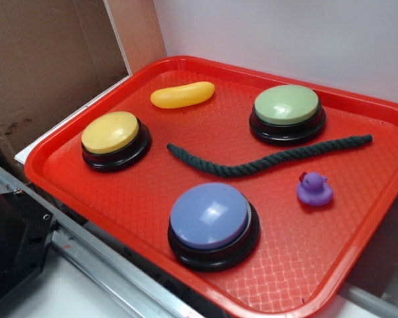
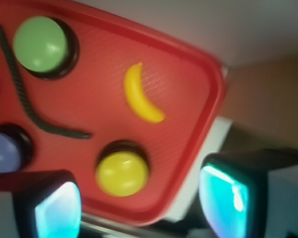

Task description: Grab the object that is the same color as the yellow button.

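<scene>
Landmark: red tray, holding all items. The yellow object, a glossy, slightly curved oblong, lies flat on the tray floor near the tray's far rim, untouched. The yellow button, pale yellow dome on a black base, sits at the tray's left side, near the object but apart from it. The green button sits toward the tray's far right. The blue-purple button stands near the tray's front rim. A dark green rope snakes across the tray's middle, between the green button and the blue-purple button, touching neither. A small purple duck stands upright near the tray's right side, just below the rope's right end. The exterior view does not show the hand. In the wrist view the hand hangs above the tray's edge, its two fingers spread wide apart with nothing between them. In that view the yellow button lies between and just ahead of the fingers, and the object lies farther out on the tray floor beyond the button, well clear of both fingertips. The wrist view is blurred. Brown cardboard stands beyond the tray's left rim.
</scene>
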`<action>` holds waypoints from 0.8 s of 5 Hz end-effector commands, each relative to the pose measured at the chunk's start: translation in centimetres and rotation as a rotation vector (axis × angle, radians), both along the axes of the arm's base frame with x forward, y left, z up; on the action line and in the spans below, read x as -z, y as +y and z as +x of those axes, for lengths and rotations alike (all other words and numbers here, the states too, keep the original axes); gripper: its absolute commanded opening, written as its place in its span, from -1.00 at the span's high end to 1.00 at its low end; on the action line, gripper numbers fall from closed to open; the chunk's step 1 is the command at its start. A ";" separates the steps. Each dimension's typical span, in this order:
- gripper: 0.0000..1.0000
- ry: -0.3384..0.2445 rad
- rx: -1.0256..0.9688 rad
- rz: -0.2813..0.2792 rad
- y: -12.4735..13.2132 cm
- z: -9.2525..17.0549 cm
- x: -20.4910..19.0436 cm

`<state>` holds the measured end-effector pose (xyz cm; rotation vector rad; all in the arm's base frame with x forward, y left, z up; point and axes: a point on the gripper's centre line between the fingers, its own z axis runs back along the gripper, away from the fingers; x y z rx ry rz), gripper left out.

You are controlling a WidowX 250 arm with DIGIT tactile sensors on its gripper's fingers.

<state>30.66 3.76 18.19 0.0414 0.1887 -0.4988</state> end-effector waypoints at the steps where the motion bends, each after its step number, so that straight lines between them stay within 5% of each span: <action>1: -1.00 0.006 0.484 0.069 -1.8 0.6 4.4; 4: -1.00 0.007 0.271 0.020 0.0 -0.5 9.8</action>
